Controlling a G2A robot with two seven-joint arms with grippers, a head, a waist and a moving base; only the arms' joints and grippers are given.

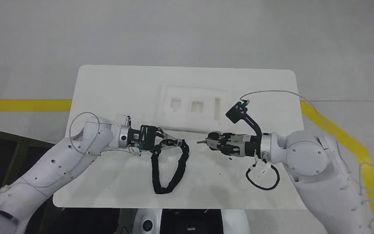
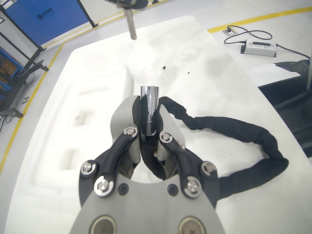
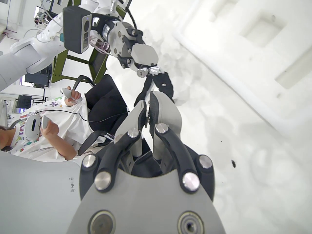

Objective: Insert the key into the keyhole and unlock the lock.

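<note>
Over the near half of the white worktop [image 1: 105, 88], the two arms are facing each other from either side. The left jaws are clamping tight on the lock [image 2: 150, 103], a chrome cylinder. They are gripping it along its length, so its end is sticking out past the fingertips toward the other arm. In the right wrist view the cylinder's end face, with the keyhole [image 3: 141, 73], is pointing toward the camera.

A black fabric-sleeved chain [image 2: 243, 132] is running off the lock's body, looping down and lying on the worktop toward the robot's side.

The right jaws are pressing almost fully together on the head of the key [image 2: 130, 23]. Its metal blade is sticking straight out past the fingertips and aiming at the lock. The blade tip is hanging near the cylinder but apart from it, outside the keyhole, with a clear gap between them.

Beyond both arms, farther from the robot, a white foam tray [image 1: 186, 105] with three recesses is sitting on the worktop. Off the worktop, a grey power brick [image 2: 259, 47] is lying on the floor with its black cables.
</note>
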